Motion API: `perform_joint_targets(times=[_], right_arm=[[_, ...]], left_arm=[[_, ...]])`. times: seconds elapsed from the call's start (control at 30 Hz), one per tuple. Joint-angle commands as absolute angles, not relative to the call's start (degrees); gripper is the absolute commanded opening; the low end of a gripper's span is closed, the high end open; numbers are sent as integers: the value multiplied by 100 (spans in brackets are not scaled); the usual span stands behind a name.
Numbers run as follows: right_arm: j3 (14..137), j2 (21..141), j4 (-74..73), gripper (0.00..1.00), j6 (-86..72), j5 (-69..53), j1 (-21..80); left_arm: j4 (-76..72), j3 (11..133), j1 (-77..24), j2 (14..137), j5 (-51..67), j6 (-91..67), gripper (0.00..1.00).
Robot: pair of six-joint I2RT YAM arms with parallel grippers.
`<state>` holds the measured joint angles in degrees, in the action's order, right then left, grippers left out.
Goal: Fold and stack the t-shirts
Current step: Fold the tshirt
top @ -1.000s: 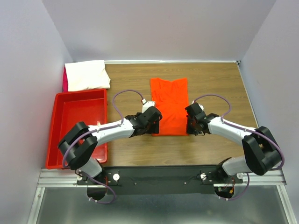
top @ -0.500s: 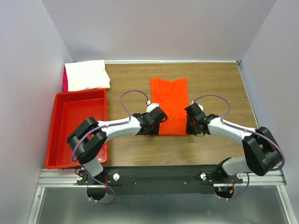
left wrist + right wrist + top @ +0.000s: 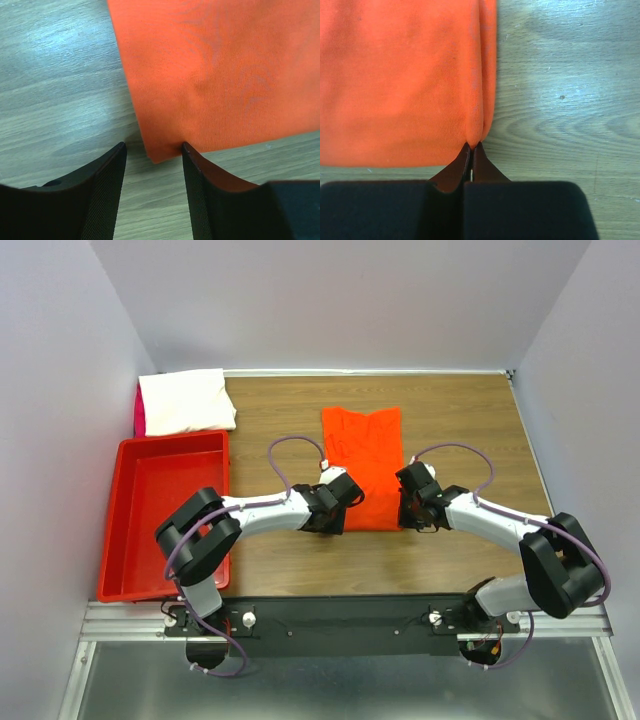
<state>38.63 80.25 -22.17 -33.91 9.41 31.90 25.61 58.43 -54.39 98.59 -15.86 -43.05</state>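
Observation:
The orange-red t-shirt (image 3: 365, 465) lies flat on the wooden table, folded into a long strip. My left gripper (image 3: 338, 512) is at its near-left corner. In the left wrist view the jaws (image 3: 153, 147) stand open with the corner of the shirt (image 3: 215, 75) just between the tips, and the right finger (image 3: 200, 170) touches the cloth edge. My right gripper (image 3: 407, 508) is at the near-right corner, and its jaws (image 3: 471, 145) are shut on the folded edge of the shirt (image 3: 400, 80). A folded white t-shirt (image 3: 185, 400) lies at the back left, over a pink one (image 3: 139, 412).
A red plastic bin (image 3: 160, 500) stands along the table's left side, beside my left arm. Grey walls close in the table on the left, back and right. Bare wood (image 3: 470, 430) shows to the right of the orange shirt.
My left arm has shifted slightly at the shirt's near-left corner, and its jaws have narrowed. The right gripper and the shirt have stayed in place.

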Motion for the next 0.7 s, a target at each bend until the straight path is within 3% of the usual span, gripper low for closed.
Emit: perform_joint_targets(times=[0.0, 0.27, 0.33, 0.37, 0.4, 0.57, 0.67], right_arm=[[3551, 8262, -2549, 1, -3340, 932, 3261], [3542, 8226, -2549, 1, -3331, 879, 3261], [3551, 8253, -2549, 1, -3270, 696, 3261], [3551, 8253, -2549, 1, -3252, 607, 3269], [3542, 8201, -2558, 1, -3208, 528, 3261], [3621, 7770, -3031, 1, -3418, 35, 3506], [3709, 7516, -3655, 1, -3875, -174, 4217]], left_arm=[[2619, 5862, -5458, 10098, -1503, -4298, 54], [2575, 5792, -5458, 10143, -1380, -4263, 34], [2566, 5766, -5458, 10116, -1354, -4245, 21], [2558, 5731, -5458, 10081, -1336, -4236, 5], [2584, 5722, -5458, 10055, -1319, -4236, 0], [2768, 5493, -5563, 9625, -1204, -4298, 0], [3119, 5222, -6045, 9133, -1134, -4631, 0]])
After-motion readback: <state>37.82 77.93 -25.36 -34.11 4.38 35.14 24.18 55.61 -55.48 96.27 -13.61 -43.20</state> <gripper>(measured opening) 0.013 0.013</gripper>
